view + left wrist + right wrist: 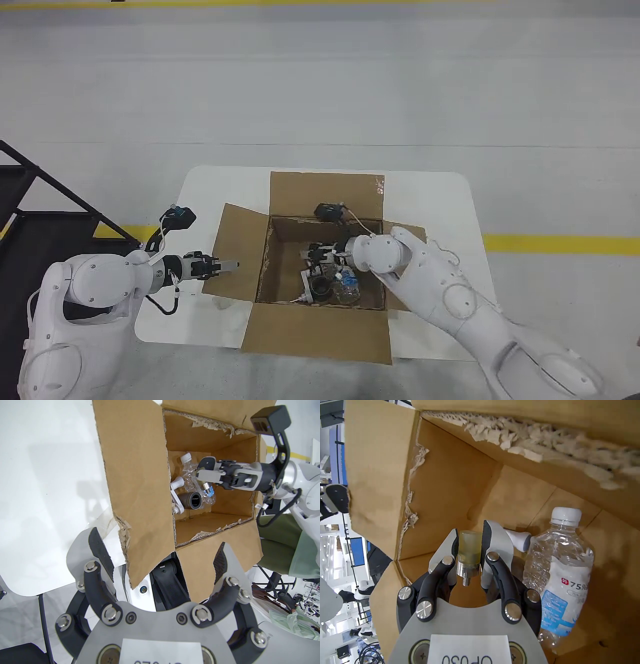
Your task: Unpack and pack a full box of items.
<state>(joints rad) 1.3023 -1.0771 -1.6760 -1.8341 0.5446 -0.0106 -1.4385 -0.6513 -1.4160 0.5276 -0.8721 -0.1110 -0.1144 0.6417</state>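
Observation:
An open cardboard box point(318, 193) stands on the white table point(225, 190). My right gripper point(469, 535) is down inside it, shut on a small yellowish bumper with a threaded metal base point(469, 552). The left wrist view shows that gripper point(203, 470) above a clear water bottle point(190, 472), a dark cylinder point(191, 500) and a white handled part point(176, 496) on the box floor. The bottle point(557, 575) lies just beside the held bumper. My left gripper point(161, 550) is open and holds nothing, outside the box next to its left flap point(135, 482).
All the box flaps are folded outward, with torn paper edges along the rim point(520, 442). Bare table point(50, 475) lies to the left of the box. A black frame point(40, 200) stands off the table's left side.

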